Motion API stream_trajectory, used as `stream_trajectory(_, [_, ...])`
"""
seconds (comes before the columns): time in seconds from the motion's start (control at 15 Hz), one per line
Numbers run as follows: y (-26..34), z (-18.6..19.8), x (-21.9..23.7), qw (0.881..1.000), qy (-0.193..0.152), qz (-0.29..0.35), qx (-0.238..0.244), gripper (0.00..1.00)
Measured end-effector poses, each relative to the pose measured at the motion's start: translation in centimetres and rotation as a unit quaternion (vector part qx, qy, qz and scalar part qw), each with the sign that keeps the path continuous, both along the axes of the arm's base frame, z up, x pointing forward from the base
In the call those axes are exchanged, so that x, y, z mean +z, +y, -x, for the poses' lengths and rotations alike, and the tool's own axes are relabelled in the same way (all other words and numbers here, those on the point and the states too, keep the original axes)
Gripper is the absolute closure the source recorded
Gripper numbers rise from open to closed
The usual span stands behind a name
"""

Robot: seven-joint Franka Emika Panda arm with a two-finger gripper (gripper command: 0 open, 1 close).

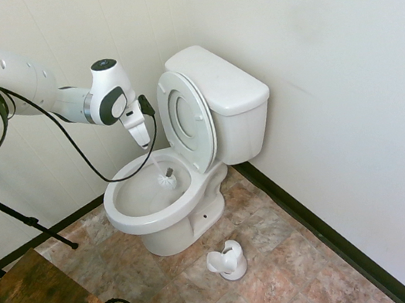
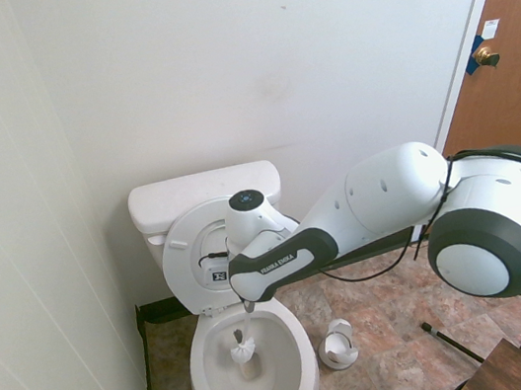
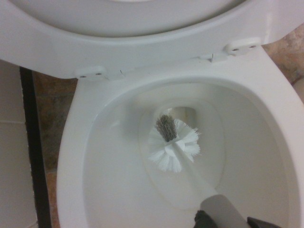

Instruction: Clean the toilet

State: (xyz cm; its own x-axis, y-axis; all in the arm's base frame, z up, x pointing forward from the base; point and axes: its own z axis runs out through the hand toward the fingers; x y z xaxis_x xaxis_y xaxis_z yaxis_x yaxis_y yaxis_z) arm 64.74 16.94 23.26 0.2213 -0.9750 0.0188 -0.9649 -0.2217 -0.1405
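Now | fingers (image 1: 143, 141) clamped on brush (image 1: 166, 179) | head inside toilet (image 1: 149, 220)

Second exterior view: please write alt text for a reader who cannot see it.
A white robot arm's gripper holds a toilet brush straight down into the open toilet bowl, seat and cover raised against the tank. The empty brush holder stands on the tiled floor beside it.
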Motion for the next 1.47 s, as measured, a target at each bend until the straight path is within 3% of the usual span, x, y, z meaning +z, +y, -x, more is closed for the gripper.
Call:
stream_trajectory(0.47, [3.2,-2.6,-2.2,1.000,0.003,0.012,-0.008,1.00])
stream_trajectory(0.87, [4.6,-4.1,-6.8,0.999,0.019,0.032,-0.009,1.00])
stream_trajectory(1.2, [6.1,-3.6,-6.8,0.999,0.023,0.034,0.002,1.00])
stream_trajectory(1.47, [7.2,-0.8,-6.7,0.999,0.035,0.032,0.018,1.00])
